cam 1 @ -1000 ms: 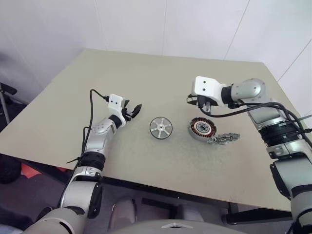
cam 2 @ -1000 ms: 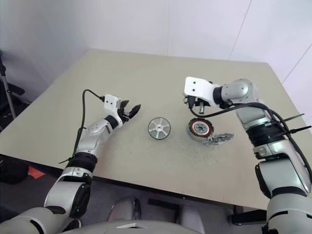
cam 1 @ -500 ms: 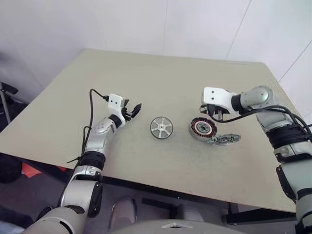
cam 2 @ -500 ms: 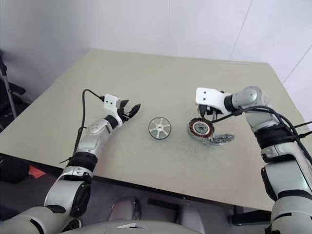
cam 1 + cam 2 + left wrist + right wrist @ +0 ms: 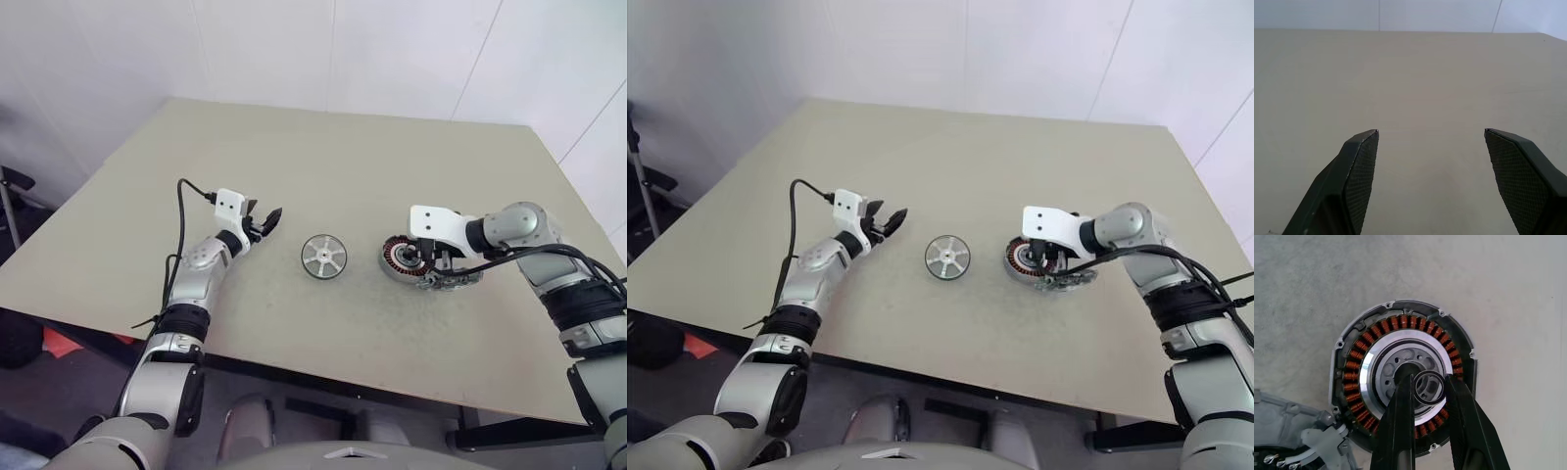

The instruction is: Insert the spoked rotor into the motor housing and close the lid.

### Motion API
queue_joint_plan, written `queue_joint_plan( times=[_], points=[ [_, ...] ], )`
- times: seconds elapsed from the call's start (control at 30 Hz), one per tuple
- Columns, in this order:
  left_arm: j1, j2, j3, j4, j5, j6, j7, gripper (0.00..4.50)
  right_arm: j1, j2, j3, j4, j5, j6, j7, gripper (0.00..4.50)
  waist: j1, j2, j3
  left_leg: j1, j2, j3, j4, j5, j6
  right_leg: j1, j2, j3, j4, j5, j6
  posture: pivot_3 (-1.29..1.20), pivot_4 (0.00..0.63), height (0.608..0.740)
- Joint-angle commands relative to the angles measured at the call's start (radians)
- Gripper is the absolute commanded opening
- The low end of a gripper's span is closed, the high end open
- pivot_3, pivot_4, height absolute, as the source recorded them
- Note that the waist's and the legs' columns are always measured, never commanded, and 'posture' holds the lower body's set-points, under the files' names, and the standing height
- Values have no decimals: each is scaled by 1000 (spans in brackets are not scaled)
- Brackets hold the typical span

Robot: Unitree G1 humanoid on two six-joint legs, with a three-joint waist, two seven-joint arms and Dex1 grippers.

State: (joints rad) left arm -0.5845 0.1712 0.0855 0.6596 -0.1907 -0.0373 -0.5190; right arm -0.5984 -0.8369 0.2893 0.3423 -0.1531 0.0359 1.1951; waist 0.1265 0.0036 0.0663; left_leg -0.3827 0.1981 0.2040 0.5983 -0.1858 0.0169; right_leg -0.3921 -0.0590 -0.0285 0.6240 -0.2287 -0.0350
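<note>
The spoked rotor, a silver wheel, lies flat on the table between my two arms. To its right sits the round motor housing with copper windings around an open centre. Its grey lid rests against the housing's near right side. My right gripper hangs just above the housing's centre, pointing steeply down, shut on a small black ring. My left gripper stands open and empty left of the rotor, a hand's width away, with bare table between its fingers.
The beige table stretches far behind the parts up to white walls. Its near edge runs close below my left arm. A black cable loops off my left wrist.
My right arm has come down and drawn back toward me, bringing its gripper from above and behind the housing to just over its centre. The left arm, rotor and lid have not moved.
</note>
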Motion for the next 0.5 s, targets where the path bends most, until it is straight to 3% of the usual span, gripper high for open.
queue_joint_plan(
  times=[0.03,0.5],
  points=[
    [-12,6,6,-22,-3,-16,-2,3692,8,-25,-41,-53,23,13,8,582,0,0,0,0,0,0,0,0,0,0,0,0,0,0,0,0,0,740],
    [-11,9,7,-20,-1,-17,1,3692,-10,-1,-35,-48,22,26,7,582,0,0,0,0,0,0,0,0,0,0,0,0,0,0,0,0,0,740]
  ],
)
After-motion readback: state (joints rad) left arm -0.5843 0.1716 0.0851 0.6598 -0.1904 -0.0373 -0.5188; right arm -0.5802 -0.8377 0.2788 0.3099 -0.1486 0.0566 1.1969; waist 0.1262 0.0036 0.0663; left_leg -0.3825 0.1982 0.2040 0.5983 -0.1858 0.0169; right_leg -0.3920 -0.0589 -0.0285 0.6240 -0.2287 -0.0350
